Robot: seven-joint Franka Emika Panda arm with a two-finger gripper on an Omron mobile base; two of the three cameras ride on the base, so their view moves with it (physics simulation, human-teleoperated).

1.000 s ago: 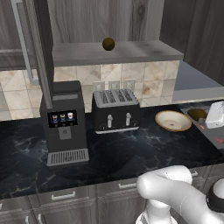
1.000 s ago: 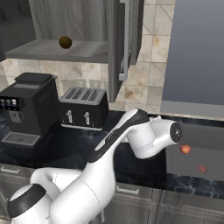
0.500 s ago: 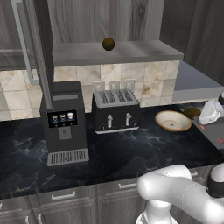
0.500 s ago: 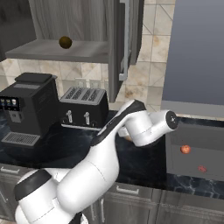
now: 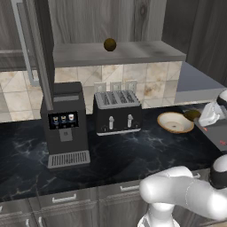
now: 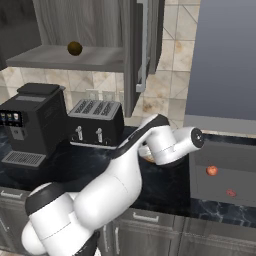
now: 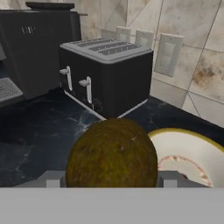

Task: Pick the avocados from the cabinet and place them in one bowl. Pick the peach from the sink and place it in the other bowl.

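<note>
One dark olive-brown avocado [image 7: 111,155] sits between my fingertips, and my gripper [image 7: 111,180] is shut on it. In the left base view the gripper [image 5: 196,116] holds this avocado [image 5: 190,114] at the right rim of the tan bowl [image 5: 174,122], a little above the counter. The bowl [image 7: 192,155] lies just left of the held fruit, pale inside. The second avocado [image 5: 109,44] rests on the grey shelf of the open cabinet [image 5: 119,52]; it is also in the right base view [image 6: 75,48]. The orange-red peach [image 6: 212,170] lies in the dark sink [image 6: 220,150].
A black toaster [image 5: 117,111] and a coffee machine [image 5: 65,122] stand on the dark marble counter [image 5: 111,155] left of the bowl. The open cabinet door [image 6: 136,50] with its bar handle hangs above the toaster. A small reddish spot [image 6: 231,192] lies in the sink basin.
The hand has shifted a little left with the avocado, from over the sink's edge toward the bowl. Nothing else has moved.
</note>
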